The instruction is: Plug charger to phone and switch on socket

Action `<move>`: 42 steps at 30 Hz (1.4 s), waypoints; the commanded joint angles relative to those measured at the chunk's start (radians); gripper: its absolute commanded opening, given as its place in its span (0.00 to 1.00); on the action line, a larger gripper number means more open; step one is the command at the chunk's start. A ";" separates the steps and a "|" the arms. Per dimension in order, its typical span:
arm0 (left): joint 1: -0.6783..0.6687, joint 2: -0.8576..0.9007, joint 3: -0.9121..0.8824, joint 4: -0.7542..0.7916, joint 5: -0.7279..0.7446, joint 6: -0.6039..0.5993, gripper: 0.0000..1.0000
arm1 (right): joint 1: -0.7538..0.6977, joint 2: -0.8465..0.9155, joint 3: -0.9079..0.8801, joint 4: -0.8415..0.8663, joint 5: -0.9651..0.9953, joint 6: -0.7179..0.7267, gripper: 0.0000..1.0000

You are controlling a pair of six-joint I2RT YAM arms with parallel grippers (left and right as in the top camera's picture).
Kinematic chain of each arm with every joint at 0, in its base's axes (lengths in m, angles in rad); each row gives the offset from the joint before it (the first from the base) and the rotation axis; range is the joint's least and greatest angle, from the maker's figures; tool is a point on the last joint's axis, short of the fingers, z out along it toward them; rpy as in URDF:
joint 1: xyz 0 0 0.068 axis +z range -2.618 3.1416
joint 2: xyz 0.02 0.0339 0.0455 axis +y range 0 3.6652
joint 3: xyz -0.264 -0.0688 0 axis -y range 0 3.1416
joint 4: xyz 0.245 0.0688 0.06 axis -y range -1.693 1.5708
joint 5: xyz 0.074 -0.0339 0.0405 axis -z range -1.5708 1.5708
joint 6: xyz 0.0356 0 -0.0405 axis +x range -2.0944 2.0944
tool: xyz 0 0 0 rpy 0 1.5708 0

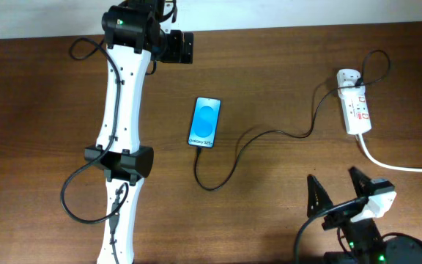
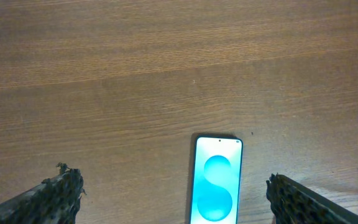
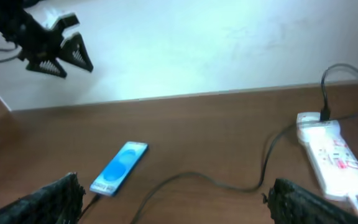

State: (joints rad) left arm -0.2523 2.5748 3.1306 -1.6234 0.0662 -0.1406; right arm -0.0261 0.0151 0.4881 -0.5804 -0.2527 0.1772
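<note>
At this stage the phone lay flat, screen up, near the middle of the worktop. The charger ran from the phone's lower edge in a loop across to its white adapter, which sat in the far end of the socket at the right side. Whether the connector was fully seated in the port could not be told, and neither could the position of the red switch. The left end effector hung above the worktop beyond the phone's top edge, jaws wide and empty. The right end effector stood near the front edge, apart from the socket, also wide and empty. The recommended procedure was to check the seating first. If the connector was loose, the cable was to be gripped just behind the tip and pushed along the phone's long axis, with the other end effector bracing the far edge. For the switch, narrowed jaws pressing straight down would probably keep the light strip from sliding or tipping.
</note>
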 commanded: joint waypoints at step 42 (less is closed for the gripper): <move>0.006 -0.008 0.002 0.001 -0.011 -0.012 0.99 | 0.019 -0.012 -0.483 0.515 0.089 -0.072 0.98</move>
State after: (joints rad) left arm -0.2523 2.5748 3.1306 -1.6234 0.0662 -0.1406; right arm -0.0158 0.0128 0.0105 -0.0586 -0.1802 0.1059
